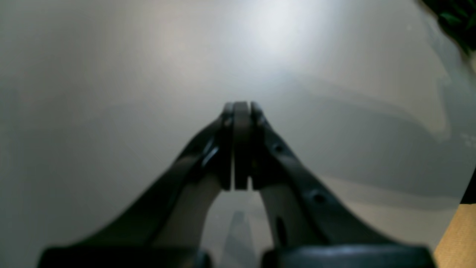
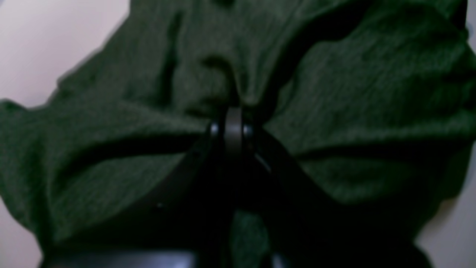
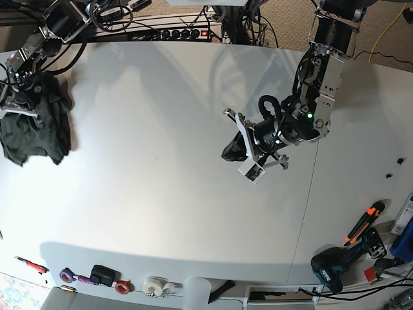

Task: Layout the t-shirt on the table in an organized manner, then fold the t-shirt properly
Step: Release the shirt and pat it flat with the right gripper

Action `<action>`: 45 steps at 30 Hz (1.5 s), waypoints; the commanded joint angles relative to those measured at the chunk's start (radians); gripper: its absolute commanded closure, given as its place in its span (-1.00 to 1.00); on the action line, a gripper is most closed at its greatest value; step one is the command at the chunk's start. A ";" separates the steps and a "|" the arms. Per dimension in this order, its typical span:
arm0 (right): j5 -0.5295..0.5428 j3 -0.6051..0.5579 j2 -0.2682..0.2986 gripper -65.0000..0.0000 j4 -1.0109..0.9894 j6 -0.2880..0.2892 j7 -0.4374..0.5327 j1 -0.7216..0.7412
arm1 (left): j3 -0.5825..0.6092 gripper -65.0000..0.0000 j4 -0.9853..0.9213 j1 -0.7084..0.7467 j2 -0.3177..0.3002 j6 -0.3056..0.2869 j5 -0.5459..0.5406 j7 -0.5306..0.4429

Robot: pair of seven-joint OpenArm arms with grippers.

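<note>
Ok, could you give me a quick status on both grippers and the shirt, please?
Right gripper shut on the t-shirt, bunched at the table edge. Left gripper shut, empty, above bare tabletop. Nothing in the way.

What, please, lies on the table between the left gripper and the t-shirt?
In the base view, only bare white table lies between the left gripper and the t-shirt, which the right gripper holds.

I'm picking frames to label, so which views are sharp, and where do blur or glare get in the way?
Base view: sharp and evenly lit, with soft arm shadows on the table. Left wrist view: the shut left gripper is soft and a glare patch whitens the tabletop above it. Right wrist view: dim and blurred, filled by the t-shirt gathered at the shut right gripper.
</note>
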 commanded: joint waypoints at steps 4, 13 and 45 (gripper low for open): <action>-0.048 0.006 -0.001 1.00 0.113 -0.025 -0.100 -0.019 | -0.005 1.00 0.016 -0.018 0.000 -0.005 -0.027 -0.022; 0.031 0.006 0.004 1.00 0.263 0.087 -0.100 -0.019 | -0.005 1.00 0.016 -0.018 0.000 -0.005 -0.034 -0.023; 0.221 0.105 -0.099 1.00 0.448 0.364 -0.259 -0.238 | -0.005 1.00 0.016 -0.018 0.000 -0.008 -0.054 -0.018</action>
